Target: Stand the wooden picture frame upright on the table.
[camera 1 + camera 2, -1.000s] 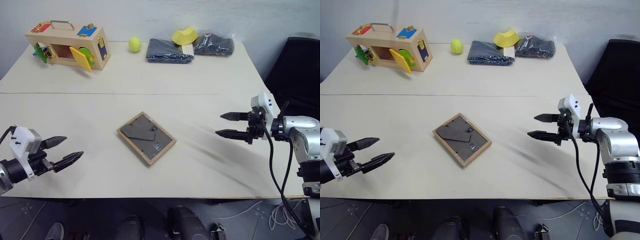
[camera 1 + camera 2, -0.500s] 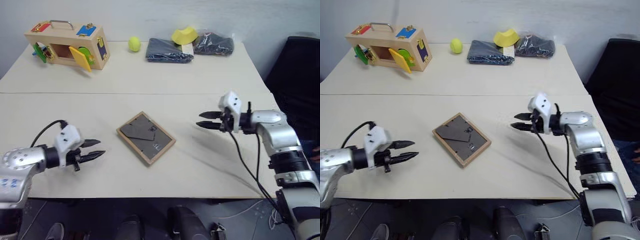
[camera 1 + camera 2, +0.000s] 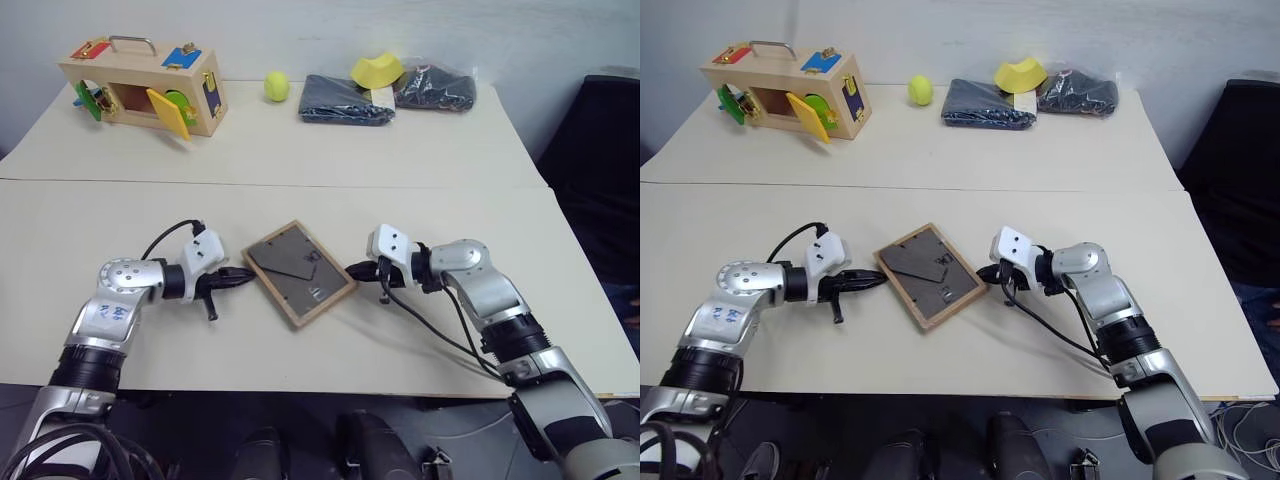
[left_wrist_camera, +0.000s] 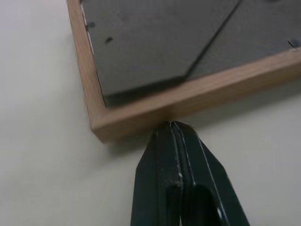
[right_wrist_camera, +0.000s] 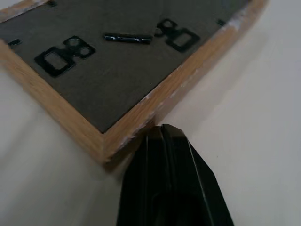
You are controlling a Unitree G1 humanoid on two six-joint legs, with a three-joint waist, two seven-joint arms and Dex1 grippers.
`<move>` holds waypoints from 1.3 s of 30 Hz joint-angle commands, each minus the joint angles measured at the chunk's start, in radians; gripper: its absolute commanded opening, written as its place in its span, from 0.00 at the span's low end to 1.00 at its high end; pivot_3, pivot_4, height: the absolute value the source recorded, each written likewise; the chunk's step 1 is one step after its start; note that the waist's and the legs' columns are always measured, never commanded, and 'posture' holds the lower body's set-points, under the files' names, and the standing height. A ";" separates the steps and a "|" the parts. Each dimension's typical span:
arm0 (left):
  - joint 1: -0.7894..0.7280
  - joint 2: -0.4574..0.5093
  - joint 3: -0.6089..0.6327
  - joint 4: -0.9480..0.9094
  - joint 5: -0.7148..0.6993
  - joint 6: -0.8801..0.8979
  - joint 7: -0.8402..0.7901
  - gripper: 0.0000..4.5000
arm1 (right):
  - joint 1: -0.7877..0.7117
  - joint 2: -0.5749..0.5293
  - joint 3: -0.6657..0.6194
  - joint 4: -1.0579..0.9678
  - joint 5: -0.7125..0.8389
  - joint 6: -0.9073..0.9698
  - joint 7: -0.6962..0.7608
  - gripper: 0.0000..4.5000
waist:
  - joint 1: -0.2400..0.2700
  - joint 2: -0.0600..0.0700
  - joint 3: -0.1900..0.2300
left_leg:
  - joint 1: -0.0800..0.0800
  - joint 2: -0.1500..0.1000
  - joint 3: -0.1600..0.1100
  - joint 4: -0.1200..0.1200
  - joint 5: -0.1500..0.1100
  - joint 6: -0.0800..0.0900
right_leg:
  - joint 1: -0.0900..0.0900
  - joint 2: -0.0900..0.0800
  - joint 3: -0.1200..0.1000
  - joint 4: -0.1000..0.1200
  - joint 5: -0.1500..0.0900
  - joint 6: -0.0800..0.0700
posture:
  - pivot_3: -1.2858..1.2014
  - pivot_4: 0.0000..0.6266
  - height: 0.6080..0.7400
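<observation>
Wooden picture frame [image 3: 299,272] lay flat and face down on the table [image 3: 430,170], its dark backing with the fold-out stand turned upward, on the near half of the tabletop just this side of the seam. It sat skewed, its corners pointing roughly toward the table's edges rather than its sides running parallel to them.

Left gripper [image 3: 245,273] sat low over the table on the frame's left side, its two black fingers pressed together into a single point. In the left wrist view that closed tip [image 4: 175,128] met the outer face of the light-wood rail close to one corner, touching or all but touching it, with nothing held between the fingers.

Right gripper [image 3: 356,270] came in from the opposite side, likewise with its fingers pinched tight together and empty. In the right wrist view its tip [image 5: 162,131] sat against the outer edge of the rail near a corner, beside the small black hanger clips on the backing. So the frame lay between the two closed tips, one at each of its opposite sides.

Along the far edge of the table, well apart from the frame, stood a wooden toy box [image 3: 140,85] with coloured latches, a yellow-green ball [image 3: 276,86], a folded dark cloth [image 3: 346,99], a yellow piece [image 3: 376,71] and a dark bag [image 3: 434,87].
</observation>
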 commanded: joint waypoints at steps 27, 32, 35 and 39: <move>-0.180 0.003 -0.050 0.039 -0.315 1.123 -0.132 1.00 | 0.035 -0.085 0.045 -0.163 -0.137 -0.118 -0.057 0.00 | 0.001 0.000 -0.001 | 0.002 -0.001 -0.001 0.002 0.000 -0.001 | 0.000 -0.001 0.001 0.003 0.000 0.000 | 0.52 0.24 1.00; -0.192 -0.122 -0.034 0.050 -0.324 1.147 -0.050 1.00 | 0.033 -0.074 0.056 -0.174 -0.140 -0.110 -0.053 0.00 | 0.021 0.004 -0.005 | 0.004 -0.002 -0.001 0.002 0.000 0.000 | 0.003 -0.001 0.000 0.003 0.000 0.000 | 0.52 0.24 1.00; -0.188 -0.170 -0.012 0.015 -0.350 1.186 -0.021 1.00 | 0.033 -0.073 0.060 -0.176 -0.143 -0.110 -0.052 0.00 | 0.024 0.004 -0.006 | 0.004 -0.002 -0.003 0.005 -0.001 0.001 | 0.004 -0.002 0.000 0.003 0.000 0.000 | 0.52 0.24 1.00; -0.181 -0.187 0.035 -0.020 -0.384 1.221 -0.002 1.00 | 0.037 -0.071 0.059 -0.178 -0.145 -0.108 -0.051 0.00 | 0.023 0.004 -0.007 | 0.003 -0.003 -0.003 0.008 -0.001 0.002 | 0.005 -0.003 -0.001 0.003 0.000 0.000 | 0.52 0.24 1.00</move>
